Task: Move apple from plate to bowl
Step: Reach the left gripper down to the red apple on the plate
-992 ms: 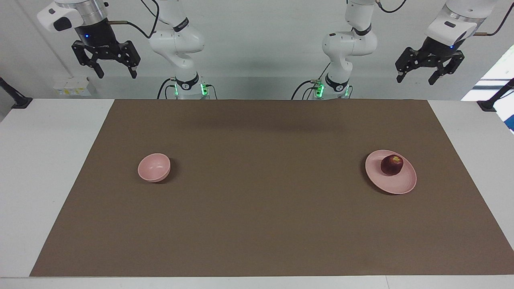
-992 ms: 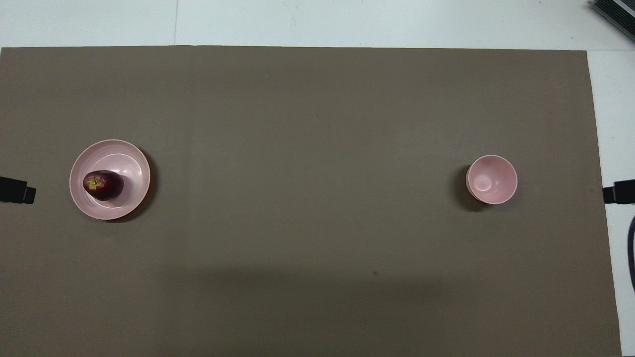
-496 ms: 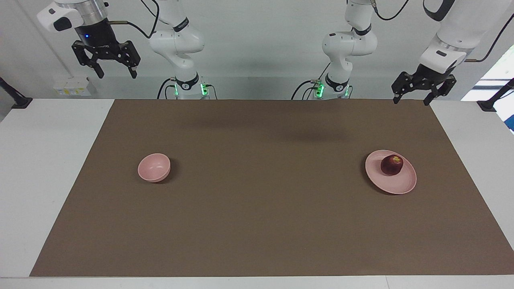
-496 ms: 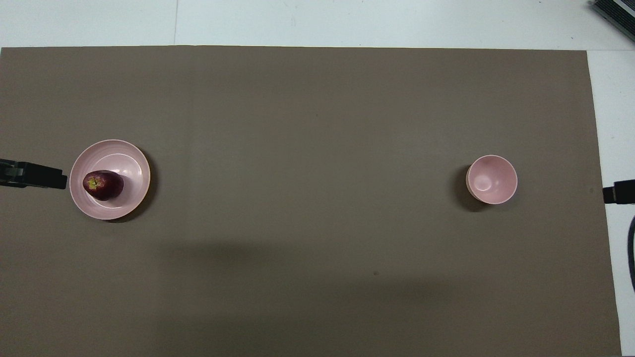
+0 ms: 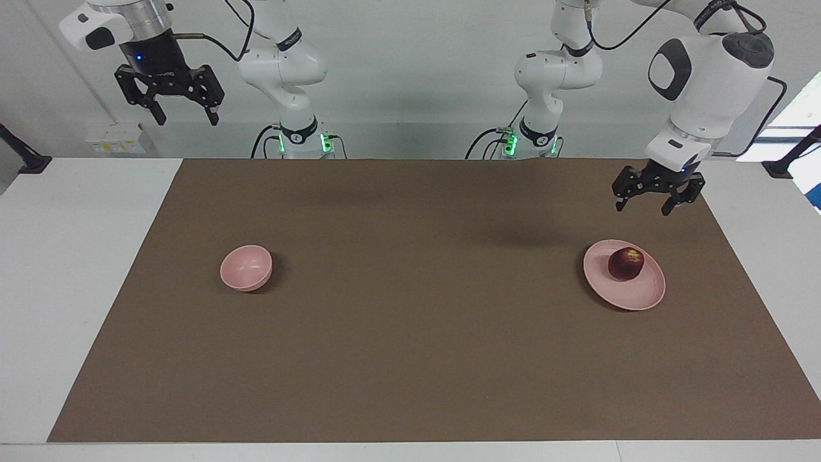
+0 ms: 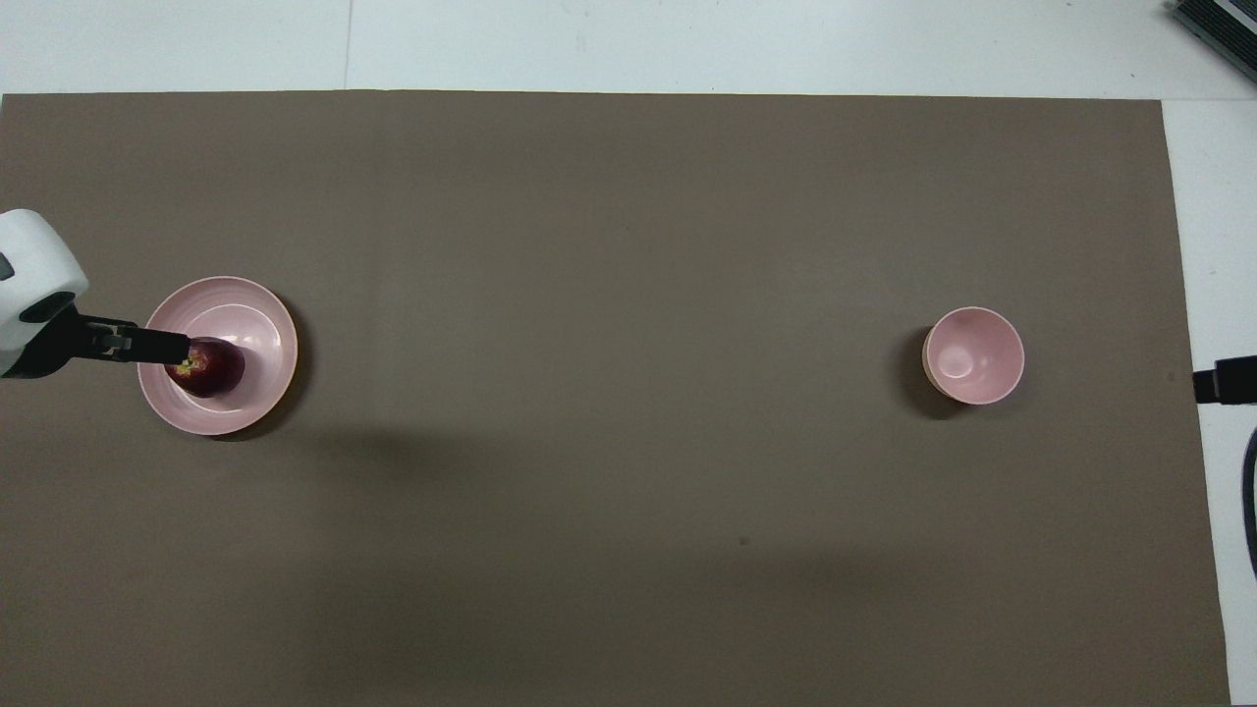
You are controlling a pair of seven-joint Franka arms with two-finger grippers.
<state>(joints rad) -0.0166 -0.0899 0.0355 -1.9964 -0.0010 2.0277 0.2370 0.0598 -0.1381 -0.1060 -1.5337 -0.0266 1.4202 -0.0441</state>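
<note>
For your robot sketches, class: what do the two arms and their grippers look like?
Both arms are glossy white with rounded joints, black bands and trailing black cables; green lights glow at their bases. The left gripper and right gripper are black and two-fingered; the right sits under a silver wrist ring.

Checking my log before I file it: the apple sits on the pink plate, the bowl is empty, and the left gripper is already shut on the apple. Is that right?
Not quite. The left gripper is open and hangs in the air above the apple, not touching it; the facing view shows the gap. The rest holds: the apple sits on the pink plate and the bowl is empty.
</note>
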